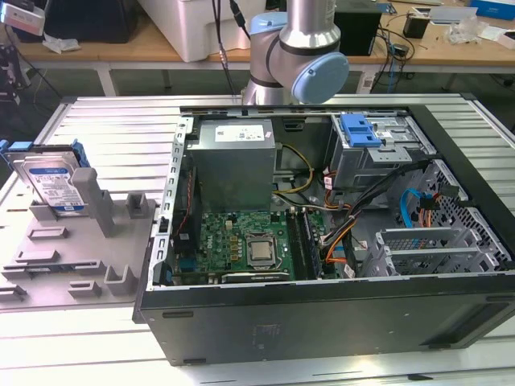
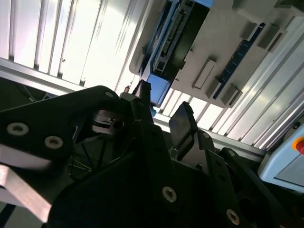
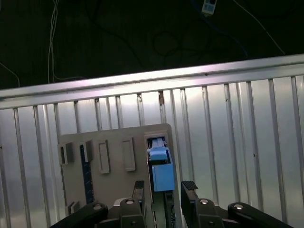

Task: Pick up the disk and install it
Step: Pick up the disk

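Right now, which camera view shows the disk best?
The exterior view: the disk stands in the grey holder, label facing the camera. Both wrist views show it edge-on, mostly its blue bracket.

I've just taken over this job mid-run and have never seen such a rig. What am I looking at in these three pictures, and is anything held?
The machine is one robot arm. The exterior view shows its grey and blue joints behind an open computer case. The two wrist views come from cameras riding on the arm, looking past its black jaws. The jaws stand apart and hold nothing.

On the ribbed table, at the exterior view's left, a grey holder carries the disk, propped on edge in its blue bracket. Both wrist views look at that same disk, with the jaws pointed toward it but clear of it.

Inside the case, a drive bay carries a blue latch.
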`<control>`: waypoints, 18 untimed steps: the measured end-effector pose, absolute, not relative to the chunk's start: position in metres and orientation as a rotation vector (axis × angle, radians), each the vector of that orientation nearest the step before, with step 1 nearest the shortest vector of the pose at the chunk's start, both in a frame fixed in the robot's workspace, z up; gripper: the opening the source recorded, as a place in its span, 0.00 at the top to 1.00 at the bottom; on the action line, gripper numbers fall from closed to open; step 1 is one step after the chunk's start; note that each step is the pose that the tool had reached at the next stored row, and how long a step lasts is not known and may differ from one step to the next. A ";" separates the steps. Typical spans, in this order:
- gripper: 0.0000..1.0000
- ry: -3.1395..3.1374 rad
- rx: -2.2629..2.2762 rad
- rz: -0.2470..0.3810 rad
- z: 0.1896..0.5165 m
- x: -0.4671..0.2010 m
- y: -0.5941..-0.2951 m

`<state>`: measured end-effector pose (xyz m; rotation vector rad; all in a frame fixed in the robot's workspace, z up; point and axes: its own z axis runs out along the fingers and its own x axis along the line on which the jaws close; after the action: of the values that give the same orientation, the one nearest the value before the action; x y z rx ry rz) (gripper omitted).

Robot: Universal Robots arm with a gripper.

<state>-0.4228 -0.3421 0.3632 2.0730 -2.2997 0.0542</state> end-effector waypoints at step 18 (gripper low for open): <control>0.56 -2.271 2.104 0.056 0.360 -0.424 -0.341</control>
<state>-0.4236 -0.3414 0.3604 2.1040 -2.2711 0.0562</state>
